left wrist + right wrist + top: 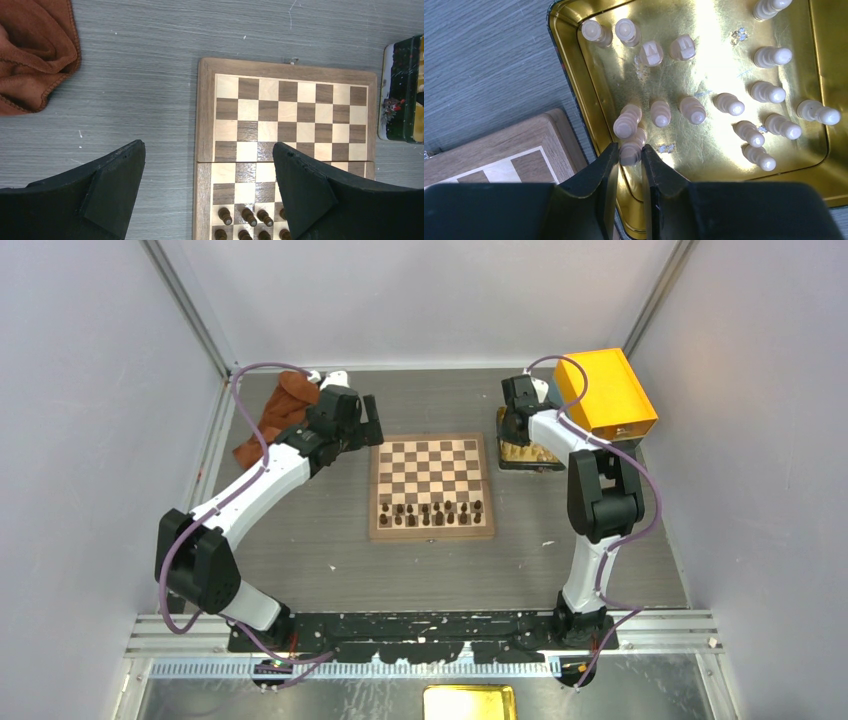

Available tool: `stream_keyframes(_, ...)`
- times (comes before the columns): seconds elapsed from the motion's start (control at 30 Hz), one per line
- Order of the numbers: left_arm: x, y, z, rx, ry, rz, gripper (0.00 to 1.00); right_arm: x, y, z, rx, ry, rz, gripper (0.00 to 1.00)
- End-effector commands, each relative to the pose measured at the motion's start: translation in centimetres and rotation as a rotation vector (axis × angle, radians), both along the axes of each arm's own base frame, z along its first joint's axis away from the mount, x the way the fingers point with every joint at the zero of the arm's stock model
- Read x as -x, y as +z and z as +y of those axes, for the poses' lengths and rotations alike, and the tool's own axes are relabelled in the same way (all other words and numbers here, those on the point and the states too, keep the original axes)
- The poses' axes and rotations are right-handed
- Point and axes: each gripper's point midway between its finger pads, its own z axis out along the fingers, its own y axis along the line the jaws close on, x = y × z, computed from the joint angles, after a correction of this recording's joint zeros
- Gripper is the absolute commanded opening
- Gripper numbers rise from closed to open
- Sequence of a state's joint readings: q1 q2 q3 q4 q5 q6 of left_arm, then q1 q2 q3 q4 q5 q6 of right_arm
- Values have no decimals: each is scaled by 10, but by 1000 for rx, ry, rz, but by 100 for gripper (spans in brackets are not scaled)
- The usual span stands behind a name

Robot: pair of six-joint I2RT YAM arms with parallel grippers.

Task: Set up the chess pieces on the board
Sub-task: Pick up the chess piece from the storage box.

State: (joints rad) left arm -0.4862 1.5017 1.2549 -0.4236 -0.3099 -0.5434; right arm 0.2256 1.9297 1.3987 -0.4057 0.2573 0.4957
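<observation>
The board (pixel 430 455) lies mid-table, its far rows bare, with dark brown chessmen (pixel 432 512) on its two near rows. Several cream chess pieces (pixel 729 104) stand in a golden tray (pixel 569 75) just right of the board's corner (pixel 509 150). My right gripper (pixel 630 148) is down in the tray's near-left corner, both fingers pressed against one cream piece (pixel 631 148). Seen from above, that gripper (pixel 518 435) is over the tray (pixel 525 452). My left gripper (pixel 207 150) hangs open over the board's left border (pixel 205 125), holding nothing.
A rust-brown cloth (pixel 283 410) lies at the back left, behind the left arm. An orange-yellow box (pixel 605 390) stands at the back right beside the tray. Another cream piece (pixel 626 122) stands right beside the held one. Grey walls close in three sides.
</observation>
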Motion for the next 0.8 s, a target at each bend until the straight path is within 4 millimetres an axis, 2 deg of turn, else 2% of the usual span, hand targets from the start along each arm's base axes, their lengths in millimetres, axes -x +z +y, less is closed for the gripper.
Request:
stream_keyframes(0.0,-7,23,-5,46,7,-68,100,-12,38,-1,-15,-5,-93,1)
stream_keyframes(0.77,-6,24,-5,53,8,-65,100,-10,57,-1,-18,-4,-134,1)
